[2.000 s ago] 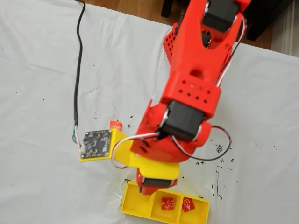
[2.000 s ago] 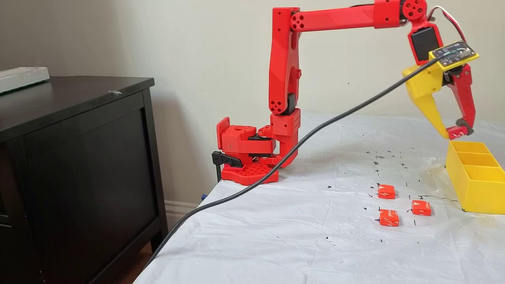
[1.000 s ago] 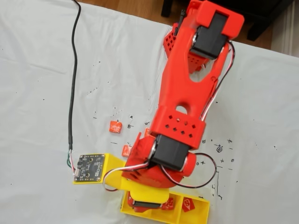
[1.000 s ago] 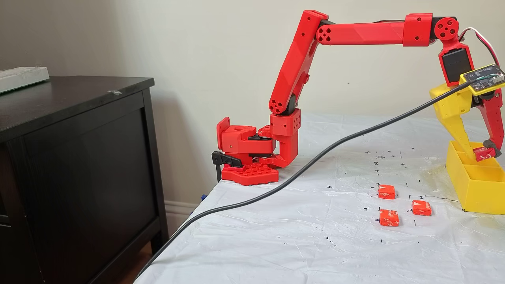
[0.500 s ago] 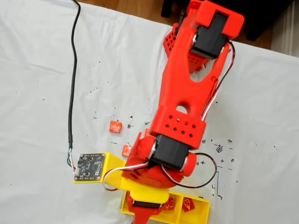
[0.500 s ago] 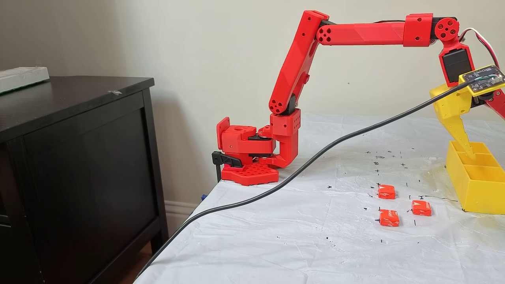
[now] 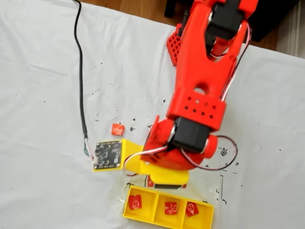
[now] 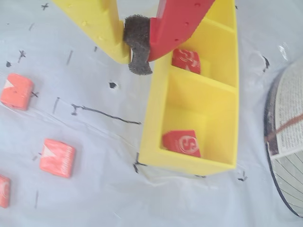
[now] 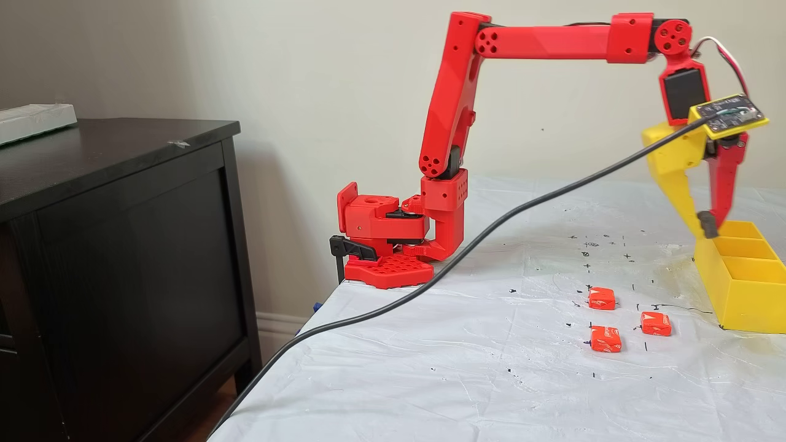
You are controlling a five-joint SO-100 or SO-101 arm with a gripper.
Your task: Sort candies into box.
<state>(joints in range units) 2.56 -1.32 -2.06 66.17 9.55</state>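
Beside glossy yellow box (image 8: pixel 156 111), foam-padded jaws.

One yellow box (image 7: pixel 143 216) with three sections holds three candies (image 7: pixel 135 203), one per section, while three more candies (image 9: pixel 601 298) lie on the table (image 9: pixel 430 380).

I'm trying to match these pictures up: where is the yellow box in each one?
A fixed view: the box, bottom edge, below the arm.
Wrist view: right of centre, running lengthwise.
A fixed view: far right edge.
Shared landmark: loose candies on the cloth beside it.
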